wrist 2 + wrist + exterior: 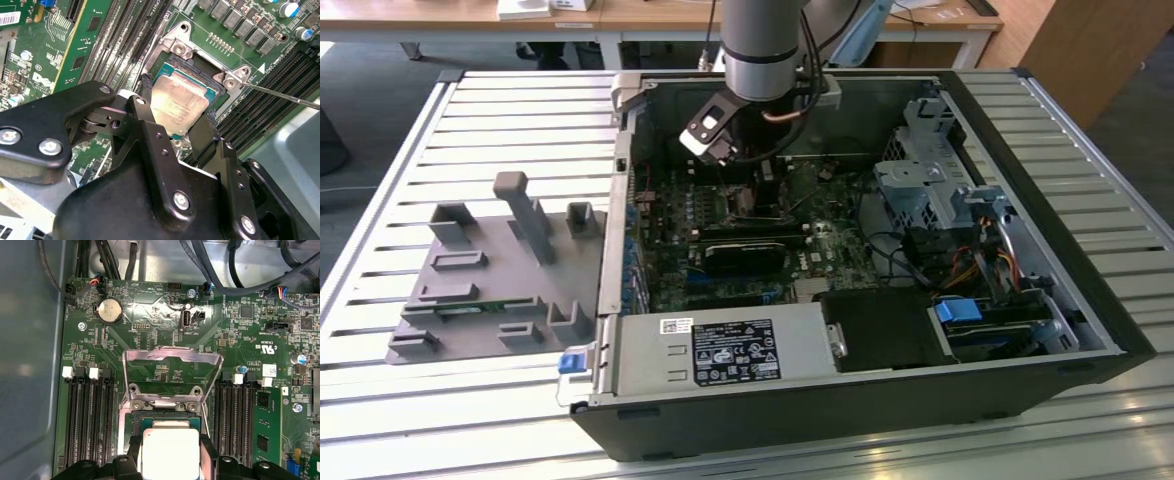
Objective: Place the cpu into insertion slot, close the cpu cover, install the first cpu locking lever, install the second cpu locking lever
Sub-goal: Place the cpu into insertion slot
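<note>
The gripper (177, 107) clamps the cpu (181, 100) by opposite edges, silver face up, squared over the insertion slot (192, 70), twelve o'clock from the black card (747, 255) in the exterior view; the cpu cover (172, 353) stands raised.

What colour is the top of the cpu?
The top of the cpu is silver-grey metal, clearest in the first wrist view.

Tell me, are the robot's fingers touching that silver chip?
Touching. In the second wrist view the fingers press against opposite edges of the cpu with no gap.
</note>
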Tool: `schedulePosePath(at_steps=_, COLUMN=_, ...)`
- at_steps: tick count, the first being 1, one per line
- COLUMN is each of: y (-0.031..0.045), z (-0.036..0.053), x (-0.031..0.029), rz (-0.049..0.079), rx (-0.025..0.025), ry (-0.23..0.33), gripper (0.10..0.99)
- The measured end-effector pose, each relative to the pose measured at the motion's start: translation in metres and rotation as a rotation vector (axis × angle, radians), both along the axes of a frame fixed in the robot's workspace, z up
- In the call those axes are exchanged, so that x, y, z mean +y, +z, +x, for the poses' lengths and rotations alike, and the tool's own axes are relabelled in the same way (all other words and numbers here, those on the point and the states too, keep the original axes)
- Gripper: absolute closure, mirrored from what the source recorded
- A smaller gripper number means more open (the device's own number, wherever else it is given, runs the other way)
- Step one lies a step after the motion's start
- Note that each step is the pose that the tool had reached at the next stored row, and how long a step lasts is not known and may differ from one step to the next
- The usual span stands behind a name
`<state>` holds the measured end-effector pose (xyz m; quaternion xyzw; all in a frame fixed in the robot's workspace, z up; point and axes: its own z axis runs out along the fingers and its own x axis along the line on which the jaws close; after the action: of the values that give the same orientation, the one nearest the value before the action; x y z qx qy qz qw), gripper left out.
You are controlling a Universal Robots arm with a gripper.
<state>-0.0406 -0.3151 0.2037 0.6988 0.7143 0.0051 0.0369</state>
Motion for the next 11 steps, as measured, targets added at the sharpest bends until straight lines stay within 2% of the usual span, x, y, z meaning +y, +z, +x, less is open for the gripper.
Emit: schedulePosePath(at_steps=11, y=-0.0054, z=-0.0003, x=0.0022, rz=0.000, rx=0.0001, ry=-0.003, gripper=0.545)
